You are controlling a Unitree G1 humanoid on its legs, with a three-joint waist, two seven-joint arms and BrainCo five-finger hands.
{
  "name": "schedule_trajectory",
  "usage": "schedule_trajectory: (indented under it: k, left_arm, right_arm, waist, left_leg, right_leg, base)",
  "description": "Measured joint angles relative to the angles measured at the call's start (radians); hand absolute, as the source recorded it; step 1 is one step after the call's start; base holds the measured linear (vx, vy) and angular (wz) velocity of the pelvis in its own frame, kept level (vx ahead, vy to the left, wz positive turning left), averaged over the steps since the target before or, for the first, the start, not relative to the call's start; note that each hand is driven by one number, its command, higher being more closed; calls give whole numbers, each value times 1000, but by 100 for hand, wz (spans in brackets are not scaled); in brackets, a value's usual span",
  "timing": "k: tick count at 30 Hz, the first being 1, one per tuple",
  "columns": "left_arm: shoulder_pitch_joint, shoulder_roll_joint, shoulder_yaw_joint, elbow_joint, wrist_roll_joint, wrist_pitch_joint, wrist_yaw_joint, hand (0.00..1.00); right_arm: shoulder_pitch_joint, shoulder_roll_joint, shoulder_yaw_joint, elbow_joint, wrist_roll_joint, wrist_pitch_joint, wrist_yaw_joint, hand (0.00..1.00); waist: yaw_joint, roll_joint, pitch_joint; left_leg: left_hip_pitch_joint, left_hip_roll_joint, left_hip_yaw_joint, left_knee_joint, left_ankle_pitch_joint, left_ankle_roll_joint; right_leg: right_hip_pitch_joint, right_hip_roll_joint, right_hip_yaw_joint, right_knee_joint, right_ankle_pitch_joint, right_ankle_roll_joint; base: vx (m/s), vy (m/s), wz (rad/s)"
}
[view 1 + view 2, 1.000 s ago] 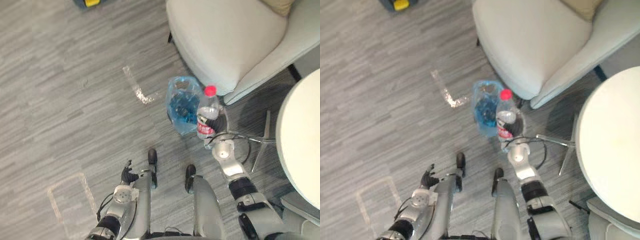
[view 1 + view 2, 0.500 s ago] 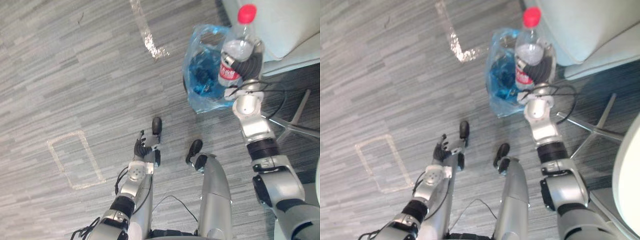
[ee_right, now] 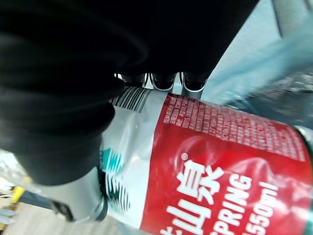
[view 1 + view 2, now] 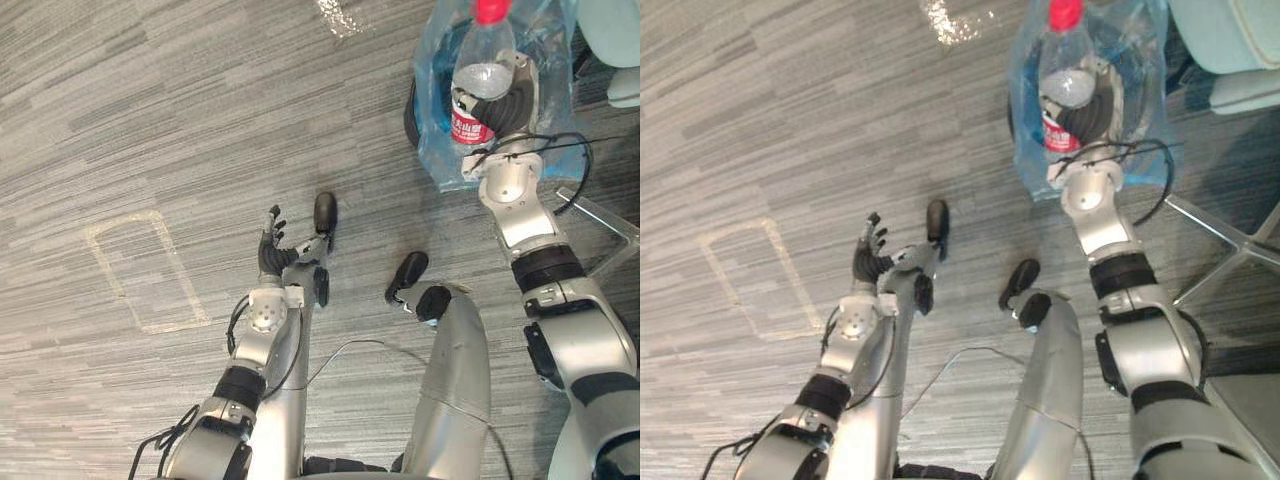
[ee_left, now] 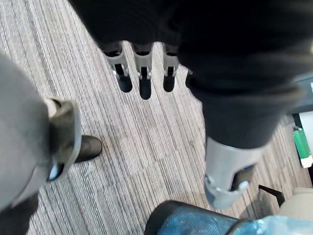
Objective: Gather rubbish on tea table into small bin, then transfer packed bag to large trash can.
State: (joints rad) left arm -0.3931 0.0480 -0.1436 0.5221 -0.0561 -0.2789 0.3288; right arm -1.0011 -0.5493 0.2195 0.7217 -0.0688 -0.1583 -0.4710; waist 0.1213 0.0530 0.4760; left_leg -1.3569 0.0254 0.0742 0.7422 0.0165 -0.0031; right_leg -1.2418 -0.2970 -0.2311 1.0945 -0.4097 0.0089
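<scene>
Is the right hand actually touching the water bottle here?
Touching. The right wrist view shows the right hand with fingers curled round the water bottle.

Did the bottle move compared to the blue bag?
Yes. The bottle in the right hand was by the blue bag's right edge before; now it is over the bag's middle.

1 plastic bottle (image 4: 483,80), red-capped, at 1 o'clock. 1 small bin (image 4: 410,108) there too, lined with 1 blue bag (image 4: 548,60). 1 pale armchair (image 4: 1230,40) at 2 o'clock. 2 tape marks on the floor (image 4: 150,120): 1 rectangle outline (image 4: 181,265) at 9 o'clock, 1 corner mark (image 4: 340,14) at 12 o'clock. 2 hands: left hand (image 4: 270,252), right hand (image 4: 517,98).
</scene>
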Motion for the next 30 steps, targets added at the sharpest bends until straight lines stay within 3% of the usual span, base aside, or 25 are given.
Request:
schedule_trajectory:
  k: [7,12,20,30]
  left_arm:
    - [0,10,-1,1,-9,2,0,0]
    - [0,16,0,14,-16,10,0,0]
    - [2,20,8,39,-4,25,-2,0]
    - [8,19,9,55,17,30,-4,0]
  right_arm:
    - [6,11,-17,-24,0,6,-22,0]
    - [70,28,-22,-183,-47,8,-58,0]
    - [201,59,-34,-358,-219,11,-90,0]
    - [308,101,-36,-361,-432,36,-78,0]
  waist:
    - [-7,0,0]
    - [-12,-3,-1]
    - [-17,-11,-5]
    - [-27,-33,-6]
  left_leg:
    - [1,3,0,-2,0,0]
    - [14,12,5,-4,1,1]
    - [43,34,9,-30,12,-6]
    - [76,44,10,-63,20,-12]
  right_leg:
    - [0,1,-1,0,1,-1]
    - [9,8,0,-5,5,-6]
    - [28,36,4,-38,27,-12]
    - [58,52,1,-73,35,-1]
  base:
    - [-68,29,-2]
    - [-77,23,-7]
    - [-76,10,-8]
    - [-71,9,-5]
